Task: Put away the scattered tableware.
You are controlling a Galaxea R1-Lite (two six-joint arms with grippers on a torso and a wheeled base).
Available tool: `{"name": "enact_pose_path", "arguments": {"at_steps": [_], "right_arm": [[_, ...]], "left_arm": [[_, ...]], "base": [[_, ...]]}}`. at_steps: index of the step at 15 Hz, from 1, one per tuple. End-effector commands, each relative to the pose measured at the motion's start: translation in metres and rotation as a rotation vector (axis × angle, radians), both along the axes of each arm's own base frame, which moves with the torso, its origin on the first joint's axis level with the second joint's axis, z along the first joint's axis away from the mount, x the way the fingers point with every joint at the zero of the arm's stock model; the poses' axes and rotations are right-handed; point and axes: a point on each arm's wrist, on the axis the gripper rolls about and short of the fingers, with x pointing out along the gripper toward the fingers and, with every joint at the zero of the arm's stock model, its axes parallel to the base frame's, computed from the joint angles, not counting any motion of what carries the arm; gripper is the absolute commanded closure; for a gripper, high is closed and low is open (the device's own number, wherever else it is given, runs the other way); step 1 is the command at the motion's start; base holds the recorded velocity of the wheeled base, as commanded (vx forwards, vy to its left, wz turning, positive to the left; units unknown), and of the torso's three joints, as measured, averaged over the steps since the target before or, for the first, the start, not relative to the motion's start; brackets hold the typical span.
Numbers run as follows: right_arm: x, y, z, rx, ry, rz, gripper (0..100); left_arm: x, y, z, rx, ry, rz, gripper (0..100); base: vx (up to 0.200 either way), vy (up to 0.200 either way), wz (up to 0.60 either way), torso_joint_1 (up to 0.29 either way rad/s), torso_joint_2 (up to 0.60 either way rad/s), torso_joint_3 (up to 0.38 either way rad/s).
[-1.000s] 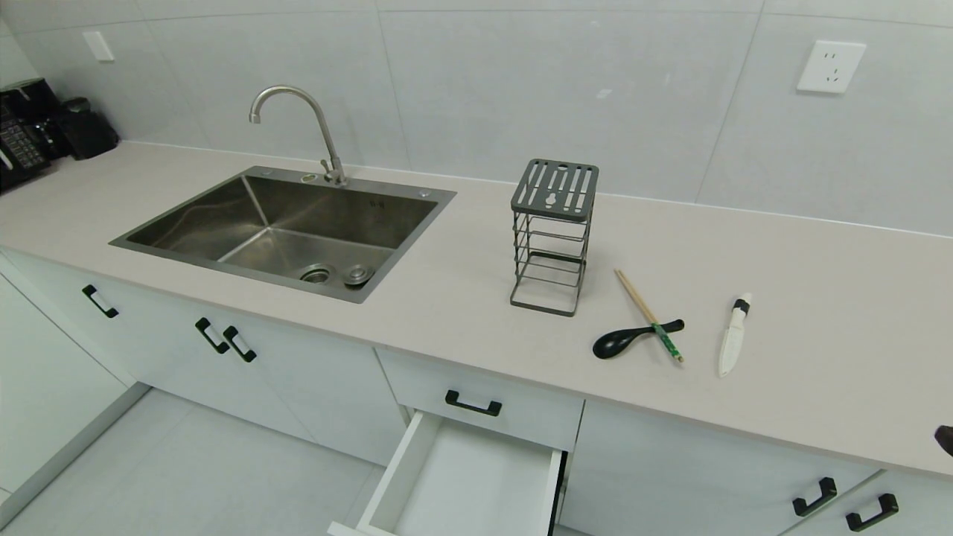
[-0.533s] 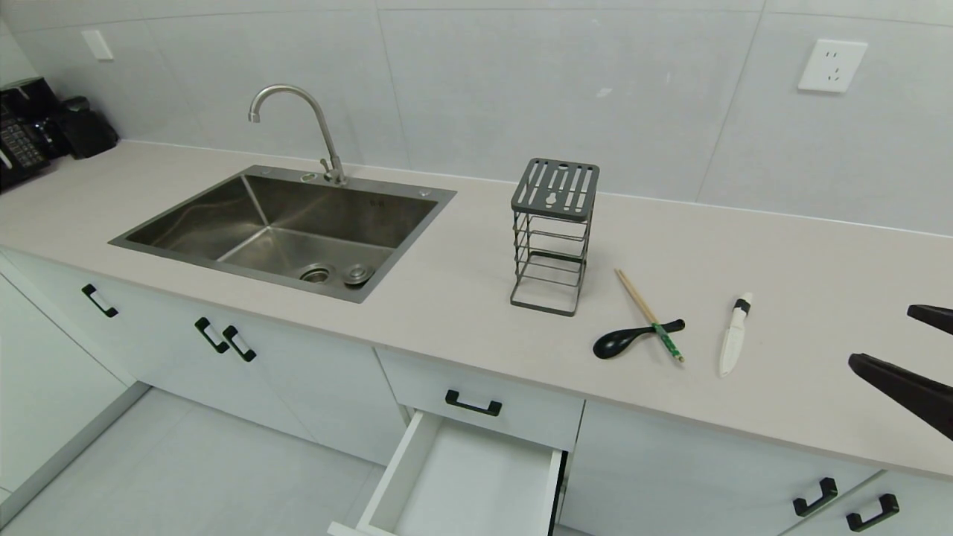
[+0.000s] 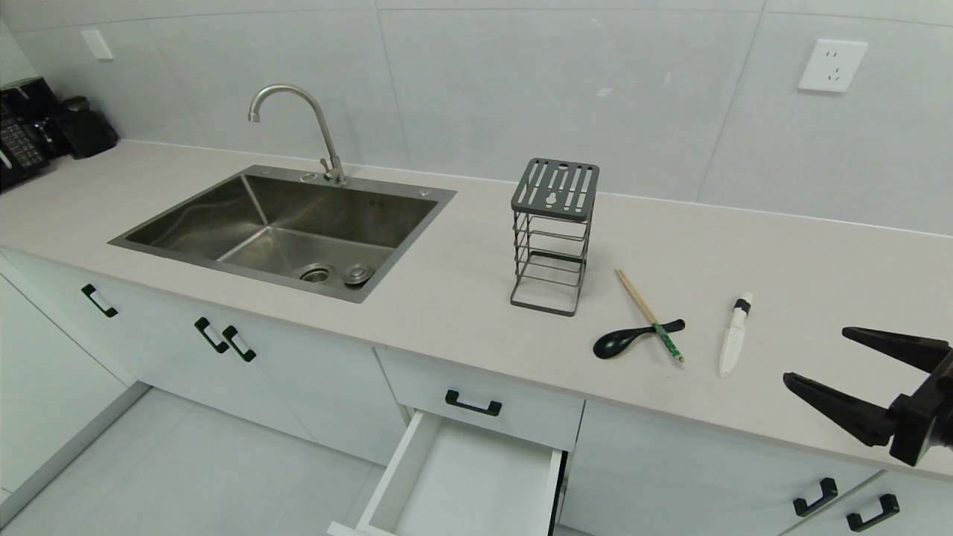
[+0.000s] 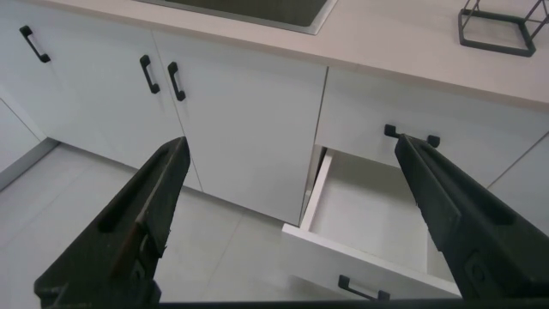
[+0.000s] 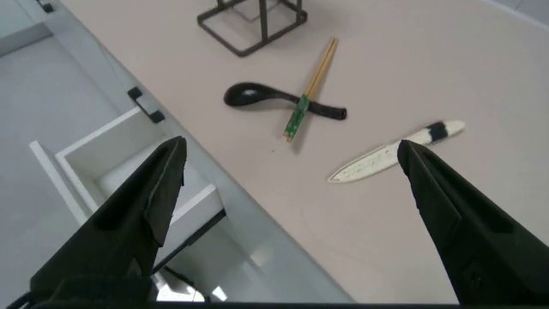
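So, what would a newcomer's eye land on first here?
The loose tableware on the counter right of the dark wire rack: chopsticks lying across a black spoon, with a white knife further right. Next comes the right tool, open, hovering by the counter's front edge just right of the knife, and then the open drawer below.

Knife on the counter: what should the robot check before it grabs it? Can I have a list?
1. Right gripper open: ok, spread wide.
2. Knife free to grab: ok, it lies alone on the counter, apart from the spoon and chopsticks.
3. Rack ready: ok, it stands upright with nothing in it.
4. Spoon free: not ok, the chopsticks lie across its handle.
5. Knife blade covered: cannot tell.
6. Drawer open: ok.
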Motion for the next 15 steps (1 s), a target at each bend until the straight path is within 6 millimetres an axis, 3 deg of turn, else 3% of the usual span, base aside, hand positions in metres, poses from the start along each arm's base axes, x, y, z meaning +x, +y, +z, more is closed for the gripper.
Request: {"name": "enact_pose_path", "arguments": {"at_steps": [1,5,11,15], "right_arm": [[0.008,0.003,-0.011,-0.004,0.061,0.014,0],[0.015,0.013,-0.016,-0.010,0.094,0.067,0],[0.048,0.042,-0.001,-0.046,0.220,0.126,0],[0.066,0.050,-0.012,-0.062,0.290,0.094,0]], "left_arm": [[0.000,0.000,0.000,0.000,0.001,0.001,0],[0.000,0.000,0.000,-0.002,0.001,0.002,0],[0.000,0.000,0.000,0.000,0.001,0.001,0],[0.000,0.000,0.000,-0.002,0.001,0.001,0]], "base": [[0.000,0.000,0.00,0.000,0.00,0.000],[0.000,0.000,0.00,0.000,0.00,0.000],[0.000,0.000,0.00,0.000,0.00,0.000],[0.000,0.000,0.00,0.000,0.00,0.000]]}}
